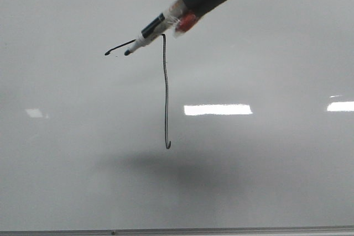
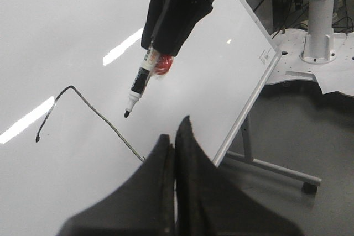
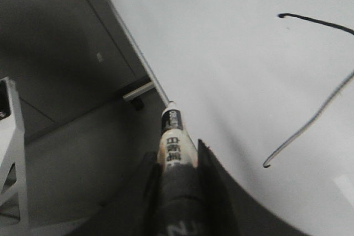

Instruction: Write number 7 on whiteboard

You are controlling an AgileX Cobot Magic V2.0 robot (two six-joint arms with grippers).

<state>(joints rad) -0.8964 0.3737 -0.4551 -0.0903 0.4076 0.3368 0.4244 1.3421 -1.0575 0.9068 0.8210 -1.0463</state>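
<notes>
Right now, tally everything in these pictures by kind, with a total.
Whiteboards: 1, the whiteboard
Drawn figures: 1, the number 7
Markers: 1, the black-tipped marker
Robot hands: 2, the right hand shut on the marker, the left hand shut on nothing
Total: 5

whiteboard (image 1: pixel 66 181): 1 | number 7 (image 1: pixel 165 98): 1 | marker (image 1: pixel 150 30): 1 (black-tipped) | grippers: 2
</notes>
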